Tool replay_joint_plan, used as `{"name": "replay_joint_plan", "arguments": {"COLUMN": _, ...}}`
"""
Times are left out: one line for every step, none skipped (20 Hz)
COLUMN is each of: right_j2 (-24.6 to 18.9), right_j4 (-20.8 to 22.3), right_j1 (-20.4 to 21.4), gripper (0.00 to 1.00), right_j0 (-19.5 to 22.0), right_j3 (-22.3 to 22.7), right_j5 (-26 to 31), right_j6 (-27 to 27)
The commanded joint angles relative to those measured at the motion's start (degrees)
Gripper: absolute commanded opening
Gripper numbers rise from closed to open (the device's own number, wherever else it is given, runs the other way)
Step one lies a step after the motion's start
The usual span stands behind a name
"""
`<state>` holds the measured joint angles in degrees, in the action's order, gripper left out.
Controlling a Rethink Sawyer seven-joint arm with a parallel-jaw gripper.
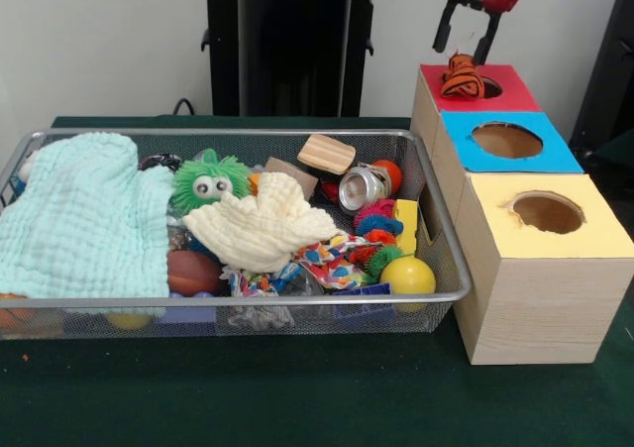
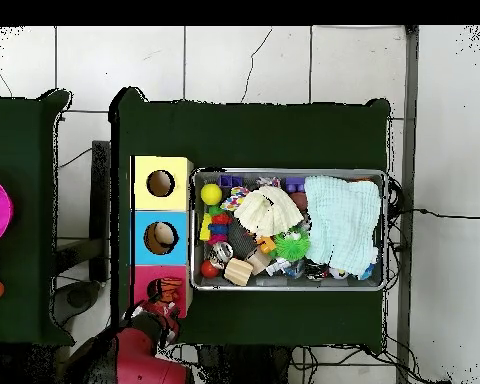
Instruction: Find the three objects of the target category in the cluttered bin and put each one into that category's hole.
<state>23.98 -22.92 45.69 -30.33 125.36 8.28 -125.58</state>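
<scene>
The orange plush toy with black stripes [image 1: 461,76] rests on the red-surround hole [image 1: 491,88] of the far wooden box, partly over the opening. My gripper [image 1: 462,53] hangs just above it, fingers spread apart, open and not touching it. In the overhead view the toy [image 2: 167,291] lies on the red box top with the gripper [image 2: 161,313] beside it. The wire mesh bin [image 1: 248,133] stands to the left of the boxes, full of clutter. No other plush animal shows; cloths cover part of the bin.
In the bin lie a mint cloth [image 1: 84,219], a cream cloth [image 1: 263,224], a green fuzzy ball with eyes [image 1: 208,181], a wooden block [image 1: 326,154], a silver can [image 1: 362,186] and a yellow ball [image 1: 407,275]. The blue hole [image 1: 507,140] and the yellow hole [image 1: 547,212] lie nearer.
</scene>
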Motion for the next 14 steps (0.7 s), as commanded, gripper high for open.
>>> {"name": "replay_joint_plan", "arguments": {"right_j2": -1.1, "right_j4": 0.9, "right_j1": -3.2, "gripper": 1.00, "right_j0": 0.7, "right_j3": -5.2, "right_j5": 6.5, "right_j6": -7.4}}
{"name": "replay_joint_plan", "arguments": {"right_j2": -1.8, "right_j4": 0.5, "right_j1": -4.0, "gripper": 1.00, "right_j0": 0.9, "right_j3": -5.1, "right_j5": 5.0, "right_j6": -7.7}}
{"name": "replay_joint_plan", "arguments": {"right_j2": -2.3, "right_j4": 0.2, "right_j1": -4.7, "gripper": 1.00, "right_j0": 0.9, "right_j3": -5.1, "right_j5": 3.9, "right_j6": -8.1}}
{"name": "replay_joint_plan", "arguments": {"right_j2": -2.8, "right_j4": -0.2, "right_j1": -5.5, "gripper": 1.00, "right_j0": 1.0, "right_j3": -5.1, "right_j5": 2.9, "right_j6": -8.5}}
{"name": "replay_joint_plan", "arguments": {"right_j2": -2.9, "right_j4": -0.5, "right_j1": -5.8, "gripper": 1.00, "right_j0": 0.6, "right_j3": -5.0, "right_j5": 2.6, "right_j6": -9.0}}
{"name": "replay_joint_plan", "arguments": {"right_j2": -2.7, "right_j4": -0.8, "right_j1": -6.2, "gripper": 1.00, "right_j0": 0.2, "right_j3": -5.3, "right_j5": 2.4, "right_j6": -9.3}}
{"name": "replay_joint_plan", "arguments": {"right_j2": -2.9, "right_j4": -1.0, "right_j1": -6.8, "gripper": 1.00, "right_j0": 0.2, "right_j3": -5.5, "right_j5": 1.8, "right_j6": -9.5}}
{"name": "replay_joint_plan", "arguments": {"right_j2": -3.1, "right_j4": -1.2, "right_j1": -7.4, "gripper": 1.00, "right_j0": 0.2, "right_j3": -5.7, "right_j5": 1.2, "right_j6": -9.7}}
{"name": "replay_joint_plan", "arguments": {"right_j2": -3.5, "right_j4": -1.5, "right_j1": -8.2, "gripper": 1.00, "right_j0": 0.1, "right_j3": -5.9, "right_j5": 0.1, "right_j6": -10.1}}
{"name": "replay_joint_plan", "arguments": {"right_j2": -3.6, "right_j4": -1.9, "right_j1": -9.2, "gripper": 1.00, "right_j0": -0.1, "right_j3": -6.1, "right_j5": -0.9, "right_j6": -10.6}}
{"name": "replay_joint_plan", "arguments": {"right_j2": -3.2, "right_j4": -2.3, "right_j1": -10.3, "gripper": 1.00, "right_j0": -0.8, "right_j3": -6.6, "right_j5": -1.5, "right_j6": -11.3}}
{"name": "replay_joint_plan", "arguments": {"right_j2": -3.1, "right_j4": -2.8, "right_j1": -11.3, "gripper": 1.00, "right_j0": -1.4, "right_j3": -6.9, "right_j5": -2.1, "right_j6": -11.9}}
{"name": "replay_joint_plan", "arguments": {"right_j2": -2.7, "right_j4": -3.5, "right_j1": -12.4, "gripper": 1.00, "right_j0": -2.3, "right_j3": -7.5, "right_j5": -2.4, "right_j6": -12.7}}
{"name": "replay_joint_plan", "arguments": {"right_j2": -2.3, "right_j4": -4.1, "right_j1": -13.3, "gripper": 1.00, "right_j0": -3.2, "right_j3": -8.0, "right_j5": -2.5, "right_j6": -13.4}}
